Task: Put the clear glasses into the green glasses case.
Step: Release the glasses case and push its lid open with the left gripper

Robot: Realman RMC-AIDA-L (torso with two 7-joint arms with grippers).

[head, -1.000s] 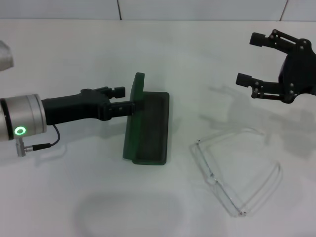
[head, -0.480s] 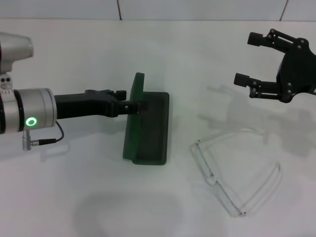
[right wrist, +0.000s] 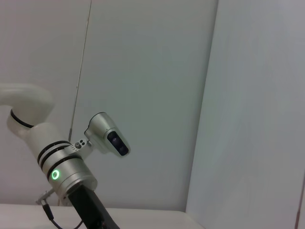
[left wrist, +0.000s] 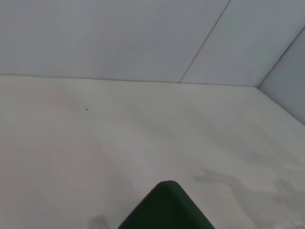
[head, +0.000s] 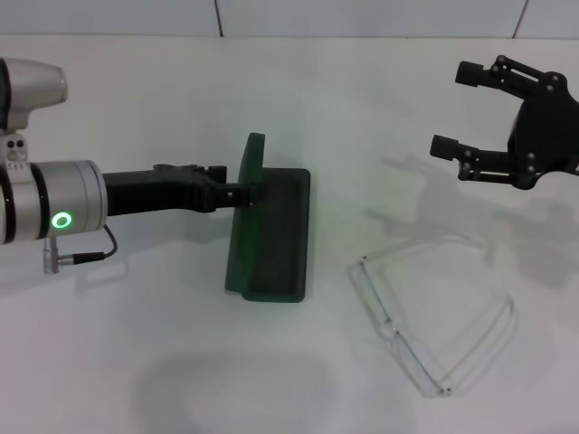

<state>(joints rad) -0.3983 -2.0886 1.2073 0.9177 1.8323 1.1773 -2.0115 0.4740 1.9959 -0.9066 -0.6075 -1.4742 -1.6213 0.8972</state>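
Note:
The green glasses case point(head: 282, 237) lies open in the middle of the table, its lid point(head: 246, 217) standing upright on the left side. My left gripper point(head: 254, 193) reaches in from the left, is open, and its tip is at the lid. A green corner of the lid point(left wrist: 167, 210) shows in the left wrist view. The clear glasses point(head: 395, 333) lie on the table right of the case, arms unfolded. My right gripper point(head: 454, 108) hangs open above the table, beyond the glasses at the far right, holding nothing.
The white table point(head: 136, 362) carries only the case and the glasses. A pale wall point(head: 362, 14) runs along its far edge. The right wrist view shows my left arm point(right wrist: 66, 167) against the left side wall.
My left arm has shifted a little to the right and turned at the wrist, its tip staying at the lid. The case, glasses and right gripper have not moved.

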